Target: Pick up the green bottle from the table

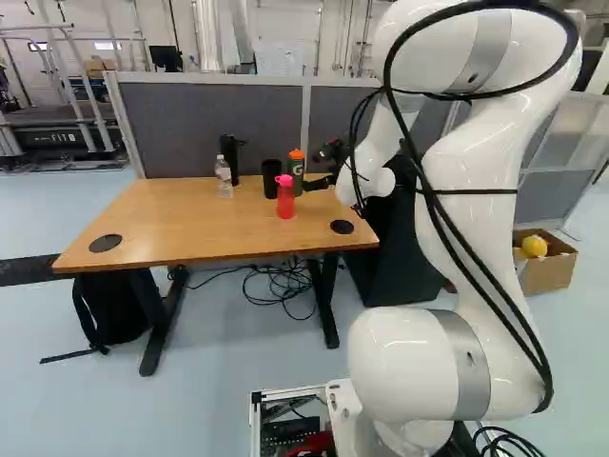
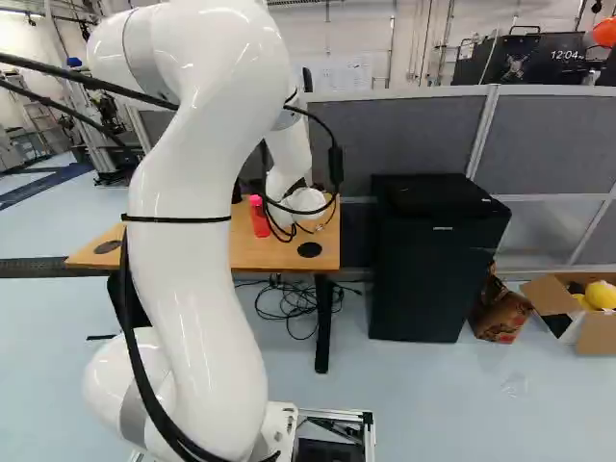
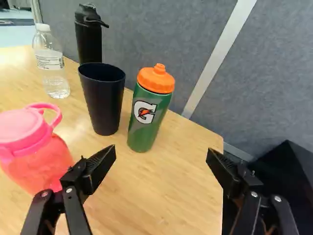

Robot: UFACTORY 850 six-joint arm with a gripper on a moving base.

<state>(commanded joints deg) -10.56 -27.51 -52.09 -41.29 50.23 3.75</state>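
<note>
Closest to the wrist camera stand the two black fingers (image 3: 101,169) of the gripper (image 1: 312,168), spread wide apart with nothing held between them. The green bottle (image 3: 142,129), with its orange lid, stands upright on the wooden surface (image 1: 171,214), ahead of the fingers and clear of both. It lies off the middle of their gap, toward the finger that has the pink bottle (image 3: 36,166) by it. That bottle shows partly behind the finger; whether the two touch, I cannot tell.

Just beside the green bottle is a black cup (image 3: 102,105), with a tall black flask (image 3: 89,46) behind it. A clear bottle (image 3: 51,68) with a white cap stands farther along, on the side away from the green one. In the left base view this group sits near the surface's far edge, with the pink bottle in front.

The white arm (image 1: 481,228) reaches over toward the surface's right end in that view. A grey partition (image 1: 219,129) runs behind. Under the surface are a black backpack (image 1: 119,309) and a tangle of cables (image 1: 285,281). In the right base view a black cabinet (image 2: 438,260) stands right of the surface, and farther right is a cardboard box (image 2: 595,332) with something yellow (image 2: 602,295) in it.
</note>
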